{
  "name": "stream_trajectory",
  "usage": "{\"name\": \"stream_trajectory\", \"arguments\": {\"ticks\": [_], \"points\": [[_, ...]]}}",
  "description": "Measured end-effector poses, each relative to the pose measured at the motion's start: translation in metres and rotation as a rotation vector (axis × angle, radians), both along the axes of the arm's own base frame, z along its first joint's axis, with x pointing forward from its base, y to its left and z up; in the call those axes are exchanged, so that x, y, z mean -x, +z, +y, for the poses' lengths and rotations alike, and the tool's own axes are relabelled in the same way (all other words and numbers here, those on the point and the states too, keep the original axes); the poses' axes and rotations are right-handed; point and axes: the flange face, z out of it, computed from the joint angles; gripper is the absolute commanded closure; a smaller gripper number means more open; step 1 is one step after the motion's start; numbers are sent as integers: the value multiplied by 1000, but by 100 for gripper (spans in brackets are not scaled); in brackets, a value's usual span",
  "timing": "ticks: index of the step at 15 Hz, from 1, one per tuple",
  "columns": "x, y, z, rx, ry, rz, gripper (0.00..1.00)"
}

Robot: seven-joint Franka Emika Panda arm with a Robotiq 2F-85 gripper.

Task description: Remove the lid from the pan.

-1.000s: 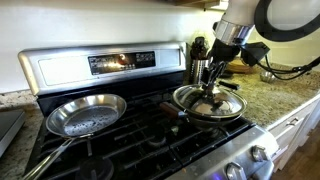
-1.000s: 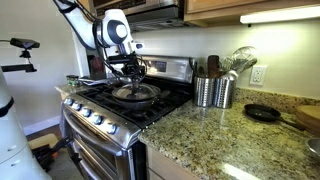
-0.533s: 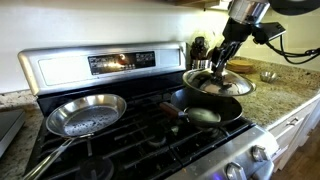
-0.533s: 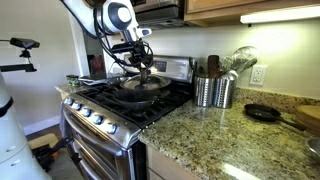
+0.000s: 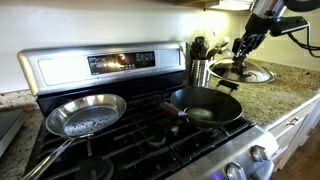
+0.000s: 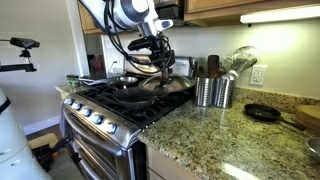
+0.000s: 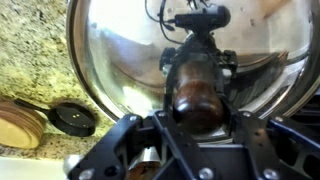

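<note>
1. You face a stainless steel range (image 5: 100,65) with black burner grates (image 5: 140,138); its backguard carries a lit display (image 5: 122,61)
2. Along its front edge you will find a row of metal control knobs (image 5: 258,153)
3. Note the speckled granite countertop (image 6: 215,135) adjoining the range, visible in both exterior views
4. Above the countertop, wooden upper cabinets (image 6: 250,7) carry a bright light strip (image 6: 285,14) on their underside
5. The pale back wall (image 6: 285,60) bears a white outlet (image 6: 258,75)
6. Below the countertop, locate the white drawer fronts (image 5: 297,128)
7. Beside the range, a plain side wall (image 6: 45,90) is evenly lit
</note>
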Motion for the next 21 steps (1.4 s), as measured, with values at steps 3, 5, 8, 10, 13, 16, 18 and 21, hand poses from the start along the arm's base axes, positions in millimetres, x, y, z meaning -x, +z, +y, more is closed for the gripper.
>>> {"name": "stream_trajectory", "arguments": {"ticks": [3, 5, 8, 10, 13, 16, 18, 21], "points": [[5, -2, -45, 1, -105, 1, 79], [10, -8, -73, 3, -171, 9, 79], [16, -19, -110, 9, -262, 24, 79], [17, -25, -130, 15, -314, 30, 79], [14, -34, -155, 30, -379, 24, 79], [7, -46, -173, 25, -429, 1, 79], [-1, -59, -179, 14, -450, -10, 79], [-16, -86, -178, -2, -471, -6, 79]]}}
